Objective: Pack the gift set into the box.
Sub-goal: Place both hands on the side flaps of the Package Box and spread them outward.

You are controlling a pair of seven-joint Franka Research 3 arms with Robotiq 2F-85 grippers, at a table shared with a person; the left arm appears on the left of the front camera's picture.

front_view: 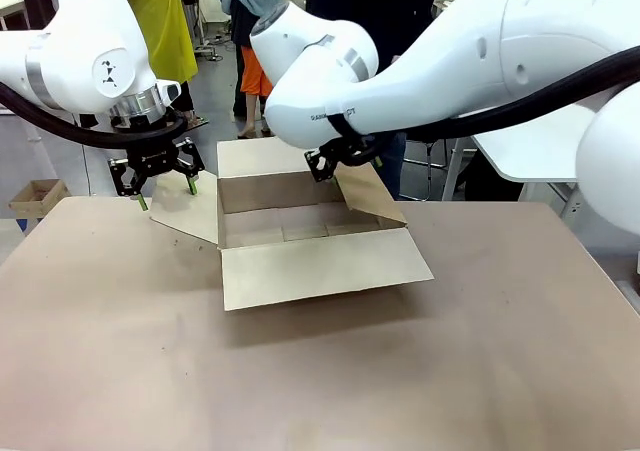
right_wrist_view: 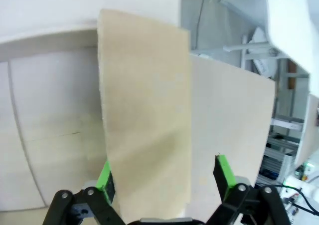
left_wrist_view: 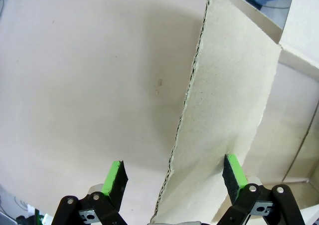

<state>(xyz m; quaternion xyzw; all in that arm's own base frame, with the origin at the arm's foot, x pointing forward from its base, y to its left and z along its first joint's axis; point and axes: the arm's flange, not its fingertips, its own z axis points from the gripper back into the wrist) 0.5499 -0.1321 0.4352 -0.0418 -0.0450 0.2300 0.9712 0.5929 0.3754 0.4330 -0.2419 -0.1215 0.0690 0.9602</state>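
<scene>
The open box (front_view: 300, 241) sits between my tools on the surface (front_view: 150, 351). My left tool (front_view: 167, 193) straddles its left flap (left_wrist_view: 224, 110), my right tool (front_view: 347, 168) its right flap (right_wrist_view: 144, 110), both spread wide, gripping nothing.

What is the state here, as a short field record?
box: on table, top open, floor bare where visible
left gripper: jaws open, left flap between them
right gripper: jaws open, right flap between them
near flap: folded outward
</scene>
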